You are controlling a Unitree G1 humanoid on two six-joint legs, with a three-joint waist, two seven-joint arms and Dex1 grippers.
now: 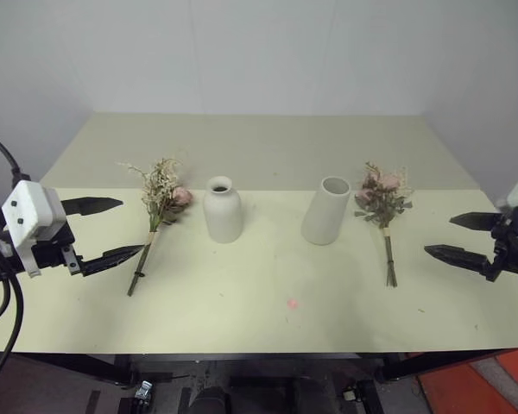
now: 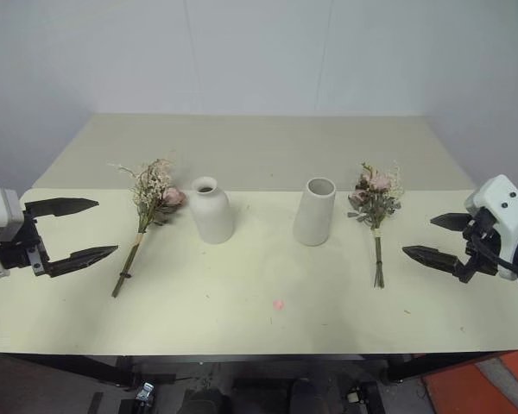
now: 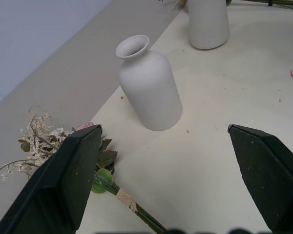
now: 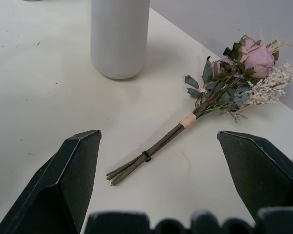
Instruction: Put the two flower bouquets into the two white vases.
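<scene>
Clearly nothing done yet. Both bouquets flat on the bench (image 1: pixel 259 319), both vases empty.

Left bouquet (image 1: pixel 160 211) at left of centre in the left eye view, head toward the back wall, stems running down toward the lower left. Just beside it, to its right, the bottle vase (image 1: pixel 222 210), upright, narrow neck, dark mouth with nothing in it. Blooms close to the vase's shoulder; touching or not, cannot tell.

Right of centre, the cylinder vase (image 1: pixel 326 210), upright, mouth bare. Next to it on the right, the right bouquet (image 1: pixel 382 207), pink heads up-frame, stems pointing down-frame. Blooms near the cylinder, a little apart.

Left pincer (image 1: pixel 104 229) at the left edge, spread wide, holding nothing, tips close to the stems of the left bouquet but apart from them. Same in the left wrist view: black fingers (image 3: pixel 63 185) wide, stems between them, further on.

Right pincer (image 1: pixel 453 236) at the right edge, likewise spread and empty, off to the right of the right bouquet with bare bench between. In the right wrist view, stems lying ahead between the open fingers (image 4: pixel 63 185), cylinder beyond at upper left.

Whole job left, by the look of it: two grasps on thin stems, two lifts, stems turned downward, two insertions. Narrow neck of the bottle likely the fussier fit; wide cylinder the easier.
</scene>
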